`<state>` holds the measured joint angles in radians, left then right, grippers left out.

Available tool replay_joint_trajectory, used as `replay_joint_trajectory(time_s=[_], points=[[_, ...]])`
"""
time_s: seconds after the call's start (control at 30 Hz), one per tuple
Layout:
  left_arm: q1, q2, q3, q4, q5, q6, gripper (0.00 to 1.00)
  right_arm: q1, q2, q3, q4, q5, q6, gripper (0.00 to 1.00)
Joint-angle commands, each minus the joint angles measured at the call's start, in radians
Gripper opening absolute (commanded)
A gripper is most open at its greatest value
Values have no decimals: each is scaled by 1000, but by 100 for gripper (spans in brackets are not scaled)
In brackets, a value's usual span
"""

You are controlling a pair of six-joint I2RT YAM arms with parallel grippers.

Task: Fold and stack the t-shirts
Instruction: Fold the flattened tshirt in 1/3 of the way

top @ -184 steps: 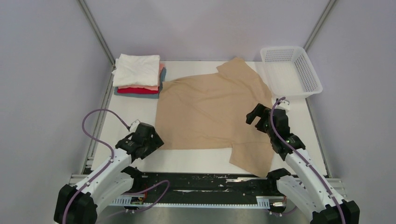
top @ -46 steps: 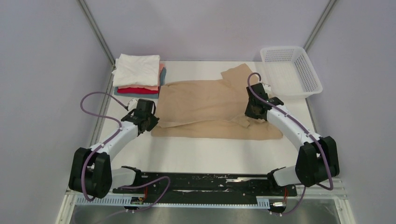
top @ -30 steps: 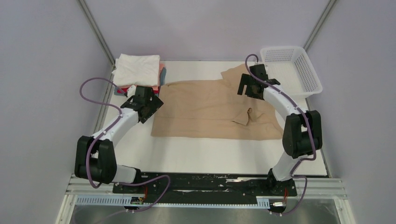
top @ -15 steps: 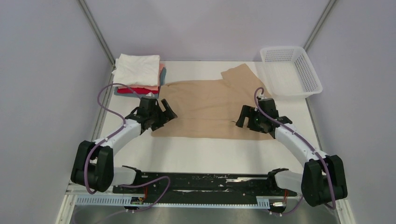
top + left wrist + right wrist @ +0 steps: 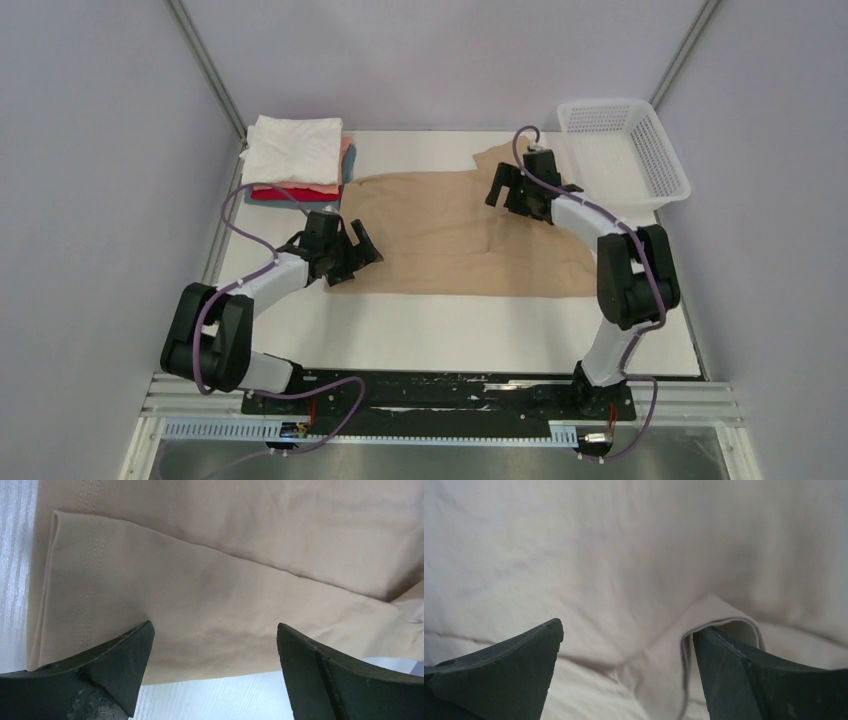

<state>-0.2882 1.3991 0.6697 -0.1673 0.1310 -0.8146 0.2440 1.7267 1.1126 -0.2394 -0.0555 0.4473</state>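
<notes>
Item 1, left arm: I see it bent at the elbow, its forearm running rightward. The left gripper (image 5: pixel 356 250) sits low at the near-left corner of the tan t-shirt (image 5: pixel 450 235), jaws spread wide with nothing between them. On its wrist view the dark, matte fingers (image 5: pixel 117 652) frame a folded layer with rows of hem stitching.

Item 2, right arm: its elbow is raised and its forearm reaches back and left. The right gripper (image 5: pixel 503 190) hangs over the shirt's far-right part, jaws wide and empty. A curled cloth edge lies beside one finger (image 5: pixel 734 670); I cannot tell whether they touch.

Item 3, tan t-shirt: smooth woven cloth at mid-table (image 5: pixel 450 335), lying as a broad band with soft creases.

Item 4, folded stack (image 5: pixel 297 165): at the far-left corner, white on top, then pink, red and blue-grey edges.

Item 5, basket (image 5: pixel 672 170): white plastic mesh, at the far right.
</notes>
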Motion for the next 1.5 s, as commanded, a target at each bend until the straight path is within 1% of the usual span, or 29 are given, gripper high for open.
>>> replay_joint_trajectory(time_s=[0.0,0.07,0.13,0.3,0.37,0.43,0.53,0.7,0.8,0.87,0.97,1.0,1.07,1.13,1.23,1.3,1.37,1.47], points=[[1,-31,19,-1,-25,29,100,2,161,294,-16,138,-10,100],[1,-52,21,-12,-35,33,100,3,193,350,-86,177,-33,100],[1,-70,24,-23,-49,36,100,2,166,332,-114,182,-53,100],[0,-68,52,-7,-27,40,100,22,-2,153,-98,172,-47,100],[-1,-44,71,22,-1,39,100,48,-71,44,-68,148,-39,100],[-3,13,94,53,29,36,100,77,-118,-35,-46,145,-20,100],[-7,83,131,91,51,31,100,90,-138,-134,-2,129,28,100],[-11,210,147,100,79,15,100,97,-144,-251,46,100,78,100],[-24,229,118,89,79,6,100,103,-196,-336,46,94,119,100],[-39,214,82,61,57,-6,100,104,-253,-407,37,87,132,100],[-69,131,-9,7,13,-37,100,106,-346,-490,13,73,151,100],[-81,107,-30,0,-4,-44,100,107,-375,-519,7,33,158,100],[-93,0,-99,-31,-30,-70,100,117,-438,-568,-20,-13,171,100],[-103,-88,-166,-63,-67,-89,100,140,-510,-612,-65,-22,188,100],[-136,-203,-269,-86,-56,-118,100,170,-608,-661,-132,-46,182,100],[-182,-279,-320,-94,-48,-155,100,178,-662,-680,-177,-61,185,100],[-212,-345,-351,-145,-80,-194,100,198,-722,-701,-205,-66,209,100],[-223,-429,-385,-196,-125,-224,100,247,-800,-724,-257,-56,258,100]])
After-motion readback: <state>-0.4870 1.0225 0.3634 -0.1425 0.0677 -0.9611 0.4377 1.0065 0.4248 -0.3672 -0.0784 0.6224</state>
